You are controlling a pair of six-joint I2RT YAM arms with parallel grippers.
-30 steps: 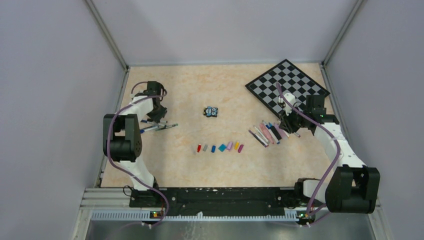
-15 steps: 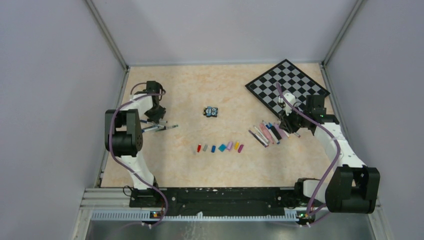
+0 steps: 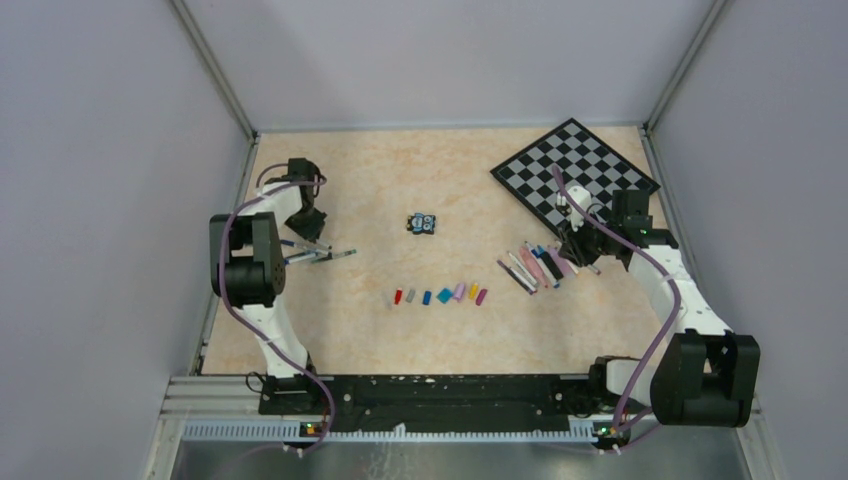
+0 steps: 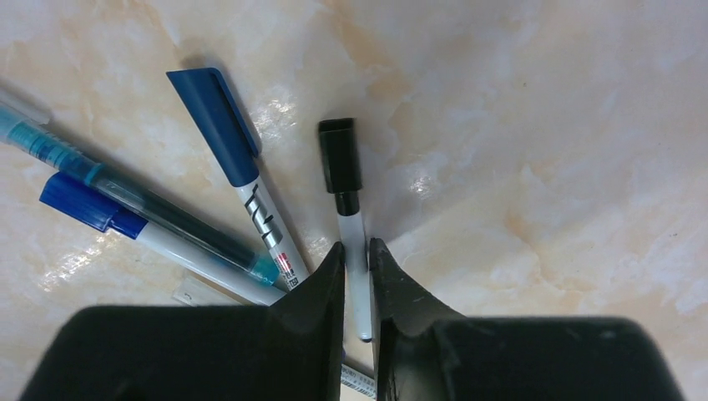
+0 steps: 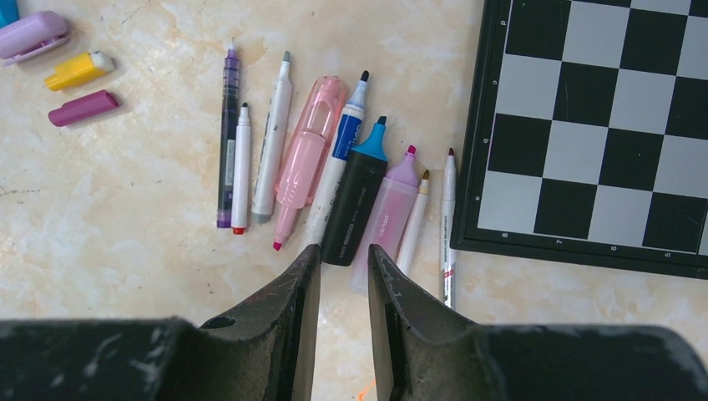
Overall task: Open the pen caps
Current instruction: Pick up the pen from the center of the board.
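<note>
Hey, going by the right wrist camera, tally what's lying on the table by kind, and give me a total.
Uncapped pens: 9
Loose caps: 4, the teal one cut off at the frame's corner
Chessboard: 1
Total: 14

The left arm (image 3: 272, 208) and right arm (image 3: 668, 285) have white link shells between bulky black joint housings, each trailed by a looping lilac cable (image 3: 655, 345). Both stand on a black base rail (image 3: 440, 390) at 6 o'clock. The left tool (image 4: 356, 251) and right tool (image 5: 344, 251) are matte black with wedge-shaped fingers (image 5: 292, 292), and the right pair is scuffed.
</note>
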